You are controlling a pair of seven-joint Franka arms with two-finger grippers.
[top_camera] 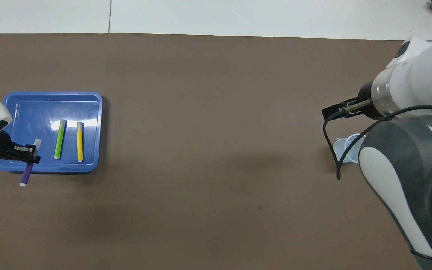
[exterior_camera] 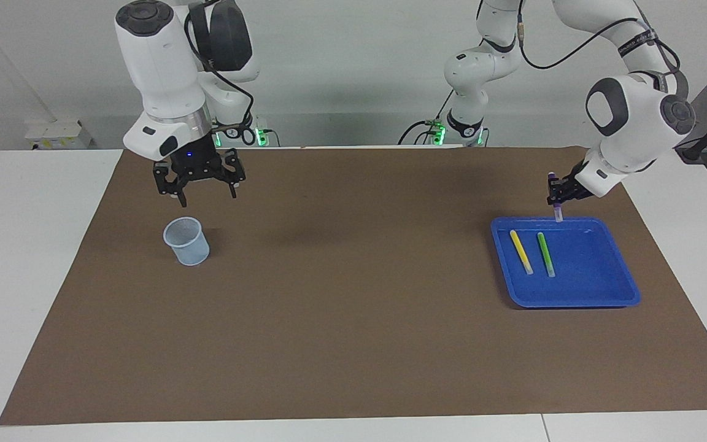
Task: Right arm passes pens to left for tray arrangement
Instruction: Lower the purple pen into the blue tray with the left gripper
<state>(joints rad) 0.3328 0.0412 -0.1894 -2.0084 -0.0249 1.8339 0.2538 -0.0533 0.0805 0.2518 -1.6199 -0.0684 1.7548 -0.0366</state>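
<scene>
Here, the blue tray (exterior_camera: 605,294) holds the yellow pen (exterior_camera: 520,251) and green pen (exterior_camera: 545,253) side by side. The left gripper (exterior_camera: 557,197), clamped on the purple pen (top_camera: 27,170), hangs over the tray's robot-side rim. The right gripper (exterior_camera: 202,189), jaws wide, hovers above the light blue cup (exterior_camera: 187,241), in which nothing can be seen.

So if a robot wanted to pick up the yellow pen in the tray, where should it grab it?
Probably around the middle of the yellow pen, coming straight down from above. It lies flat on the floor of the blue tray, so only its top and sides are free. The fingers should close across its thin width, minding the green pen that lies parallel close beside it.
</scene>
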